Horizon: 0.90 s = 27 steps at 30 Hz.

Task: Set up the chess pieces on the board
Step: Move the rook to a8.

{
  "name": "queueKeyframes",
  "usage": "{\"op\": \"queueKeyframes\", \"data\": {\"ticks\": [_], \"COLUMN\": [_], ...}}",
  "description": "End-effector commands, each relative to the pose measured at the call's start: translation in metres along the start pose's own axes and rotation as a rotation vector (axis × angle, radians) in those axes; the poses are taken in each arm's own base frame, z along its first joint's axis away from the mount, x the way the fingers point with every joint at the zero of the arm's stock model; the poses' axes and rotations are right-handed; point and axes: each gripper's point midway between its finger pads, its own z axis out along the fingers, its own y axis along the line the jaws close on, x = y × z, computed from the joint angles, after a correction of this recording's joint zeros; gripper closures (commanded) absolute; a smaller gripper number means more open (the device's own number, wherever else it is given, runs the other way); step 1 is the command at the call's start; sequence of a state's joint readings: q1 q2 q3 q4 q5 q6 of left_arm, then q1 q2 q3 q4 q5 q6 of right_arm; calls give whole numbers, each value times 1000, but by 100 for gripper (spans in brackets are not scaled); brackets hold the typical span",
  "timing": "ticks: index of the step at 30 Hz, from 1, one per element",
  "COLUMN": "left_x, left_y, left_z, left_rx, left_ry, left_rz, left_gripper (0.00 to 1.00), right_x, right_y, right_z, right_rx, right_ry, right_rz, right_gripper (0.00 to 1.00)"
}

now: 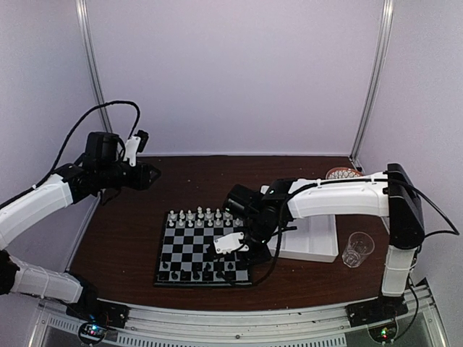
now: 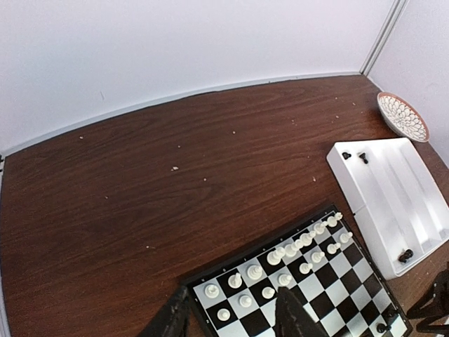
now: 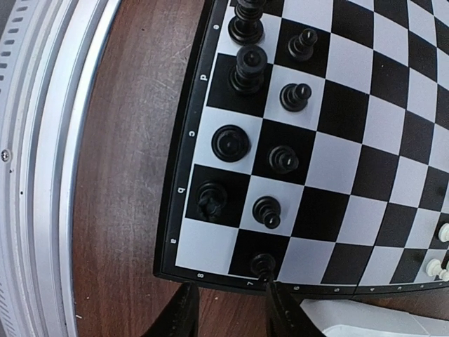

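filling black side of board (image 3: 337, 165); right gripper (image 3: 230, 295) spread, empty, beside pawn (image 3: 263, 265). next: fetch piece (image 2: 405, 255) from tray (image 2: 393, 203) for bare corner square (image 3: 203, 246).

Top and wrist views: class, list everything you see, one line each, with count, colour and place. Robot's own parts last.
Table: one, dark brown, under everything.
Board: one, black and pale grey, centre of table.
White pieces: count unclear, board's two far rows.
Black pieces: count unclear, near rows; one corner square bare.
Tray: one, white, right of board.
Tray pieces: three visible, black, inside tray.
Bowl: one, patterned, far right corner.
Glass: one, clear, right of tray.
Left arm: white and black, raised at far left; jaws apart, empty.
Right arm: white and black, over board's right side; jaws apart.
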<state>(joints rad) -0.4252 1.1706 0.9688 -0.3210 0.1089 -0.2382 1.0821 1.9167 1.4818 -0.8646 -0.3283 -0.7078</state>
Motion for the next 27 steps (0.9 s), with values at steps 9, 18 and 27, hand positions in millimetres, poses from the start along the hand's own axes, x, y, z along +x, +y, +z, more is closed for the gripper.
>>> {"op": "queueKeyframes", "data": {"ticks": [9,18,27], "left_x": [-11,-11,-11], "left_y": [-2,-7,-7], "left_z": [3,4,4], "left_rx": [68,102,114], "left_ry": [-30,-25,-23], "left_rz": [-41,-40,-45], "left_gripper": [58,58,58], "right_x": [-27,-28,-27], "right_y": [4,2,5], "right_z": [12,22,29], "right_rx": [28,12,-15], "right_ry": [25,42,57], "right_rz": [-93,-82,-82], "right_gripper": [66,67,75]}}
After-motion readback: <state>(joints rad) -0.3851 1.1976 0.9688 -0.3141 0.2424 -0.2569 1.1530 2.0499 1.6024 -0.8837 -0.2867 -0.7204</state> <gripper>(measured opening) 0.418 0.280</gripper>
